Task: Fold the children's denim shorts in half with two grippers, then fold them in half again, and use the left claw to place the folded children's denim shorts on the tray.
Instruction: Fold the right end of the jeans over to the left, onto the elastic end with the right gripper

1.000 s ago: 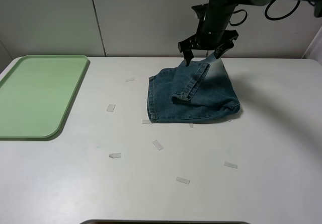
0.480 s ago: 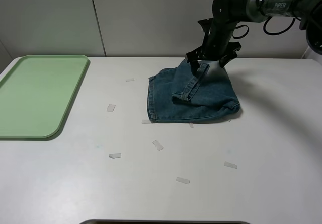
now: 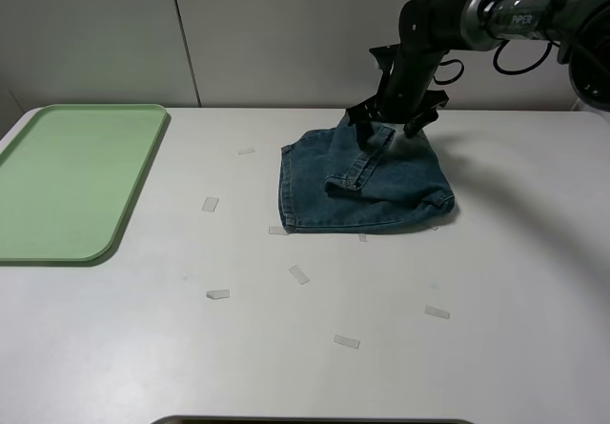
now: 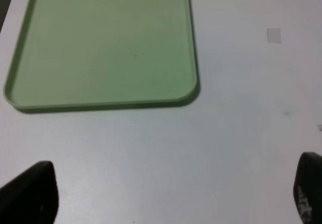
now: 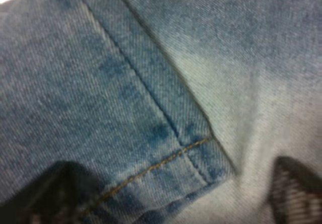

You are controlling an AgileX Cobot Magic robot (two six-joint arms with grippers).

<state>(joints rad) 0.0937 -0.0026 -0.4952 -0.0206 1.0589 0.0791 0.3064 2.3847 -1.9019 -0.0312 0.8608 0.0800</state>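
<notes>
The children's denim shorts (image 3: pixel 367 178) lie folded on the white table, right of centre, with a hemmed leg lying over the top. My right gripper (image 3: pixel 389 125) is down at their far edge, its dark fingers apart on either side of the fabric. In the right wrist view a stitched hem (image 5: pixel 166 158) fills the space between the right gripper's (image 5: pixel 171 194) spread fingertips. The tray (image 3: pixel 71 178) rests empty at the far left. My left gripper (image 4: pixel 168 196) hangs open over bare table near the tray's (image 4: pixel 105 43) corner and holds nothing. The left arm is outside the exterior view.
Several small whitish tape strips (image 3: pixel 299 273) are scattered over the table in front of and to the left of the shorts. A pale wall runs behind the table's far edge.
My right gripper has come down from above the shorts onto their far edge, and the raised pale bit of denim there has sunk lower. The left gripper has not moved.
</notes>
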